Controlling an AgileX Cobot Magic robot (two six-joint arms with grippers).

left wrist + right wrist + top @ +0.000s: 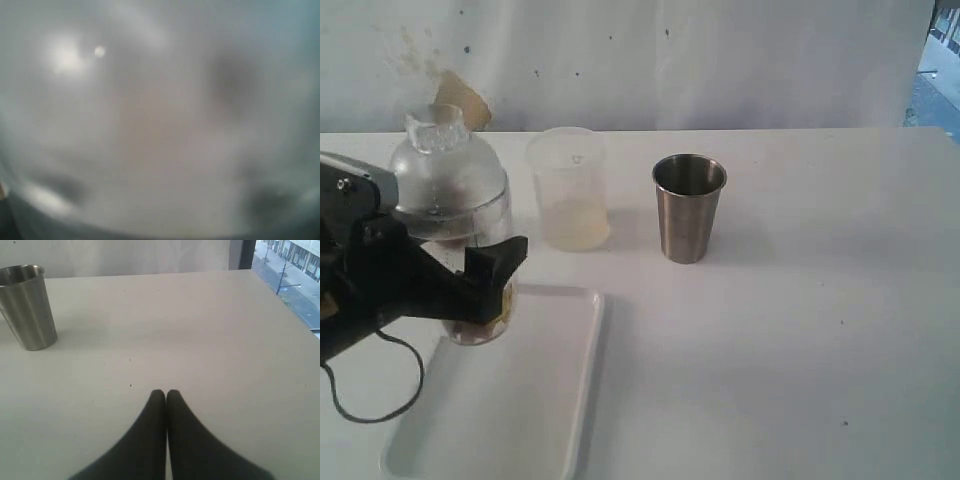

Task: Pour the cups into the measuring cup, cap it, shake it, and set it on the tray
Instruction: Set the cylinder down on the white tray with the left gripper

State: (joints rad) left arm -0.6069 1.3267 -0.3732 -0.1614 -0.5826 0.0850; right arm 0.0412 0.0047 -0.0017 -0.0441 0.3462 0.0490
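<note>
The clear measuring cup [472, 322], capped with a clear domed lid [448, 170], stands upright at the far left corner of the white tray [525, 400]; whether it touches the tray I cannot tell. My left gripper [480, 285] is shut on it, one black finger [498, 258] across its front. The left wrist view is a grey blur of clear plastic [160, 125]. The steel tumbler [688, 208] [27, 305] stands upright mid-table. My right gripper [166, 392] is shut and empty over bare table. A tan shape [461, 98] behind the lid is a patch on the wall.
A frosted plastic cup [570, 190] with a pale layer at its bottom stands between the lid and the tumbler. A black cable [380, 410] loops beside the tray's left edge. The white table [800, 330] stretches to the right.
</note>
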